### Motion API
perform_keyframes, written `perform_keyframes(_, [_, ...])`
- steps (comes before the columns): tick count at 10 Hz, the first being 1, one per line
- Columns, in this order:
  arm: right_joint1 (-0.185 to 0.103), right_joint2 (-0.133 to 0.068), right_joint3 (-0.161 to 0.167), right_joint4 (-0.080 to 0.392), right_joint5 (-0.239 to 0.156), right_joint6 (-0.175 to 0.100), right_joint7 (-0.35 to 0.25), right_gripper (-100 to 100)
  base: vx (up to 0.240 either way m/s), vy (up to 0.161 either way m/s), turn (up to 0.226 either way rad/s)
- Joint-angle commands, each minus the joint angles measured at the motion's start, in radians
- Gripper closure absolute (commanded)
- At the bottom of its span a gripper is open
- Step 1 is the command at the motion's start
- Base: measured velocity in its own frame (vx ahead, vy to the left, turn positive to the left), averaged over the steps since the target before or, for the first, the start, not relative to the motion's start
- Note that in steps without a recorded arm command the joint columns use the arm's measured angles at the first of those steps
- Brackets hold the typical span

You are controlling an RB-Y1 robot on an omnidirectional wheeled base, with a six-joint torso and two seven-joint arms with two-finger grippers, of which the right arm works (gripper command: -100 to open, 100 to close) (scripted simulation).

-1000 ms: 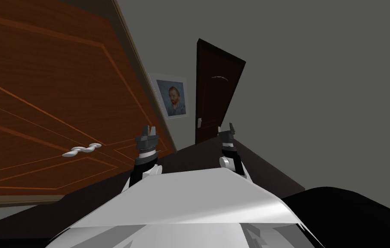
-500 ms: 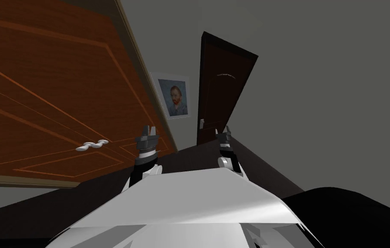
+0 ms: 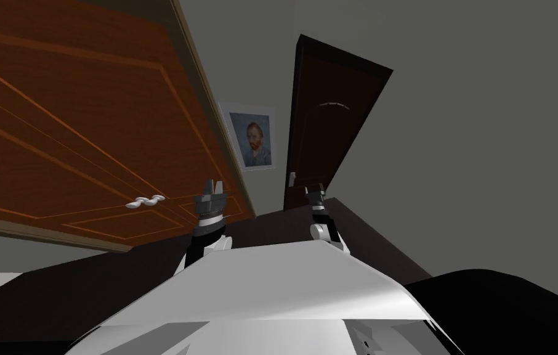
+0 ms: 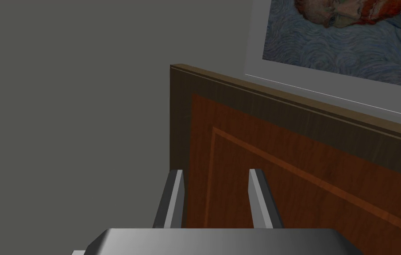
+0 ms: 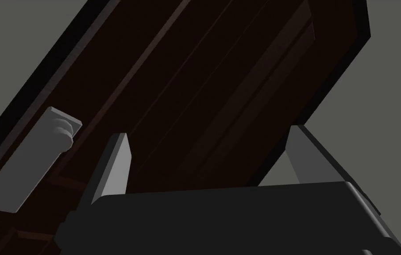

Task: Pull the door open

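Warm red-brown wood with fine grain and a low sheen on the near door (image 3: 87,123), edged by duller brown wood trim (image 4: 283,110). Smooth, glossy white on its handle (image 3: 145,201). Very dark brown, matt finish on the far door (image 3: 327,123); flat matt grey on its handle plate (image 5: 27,159). Brushy paint on the portrait (image 3: 253,138); plain matt grey wall (image 3: 487,123).

A reddish-brown wood-grain door (image 3: 74,111) with orange panel lines; near-black door (image 3: 333,123), pale grey handle plate (image 5: 22,164); blue-swirled portrait (image 3: 254,138).
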State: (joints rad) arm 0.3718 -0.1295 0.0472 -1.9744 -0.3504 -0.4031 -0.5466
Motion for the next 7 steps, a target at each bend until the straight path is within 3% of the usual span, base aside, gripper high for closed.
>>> perform_keyframes(1, [-0.007,-0.018,0.007,0.04,-0.037,-0.001,-0.049,-100,0.064,-0.093,0.187])
perform_keyframes(7, [-0.055,-0.063,0.033,0.186,-0.168,0.01,-0.205,-100,0.08,-0.086,0.153])
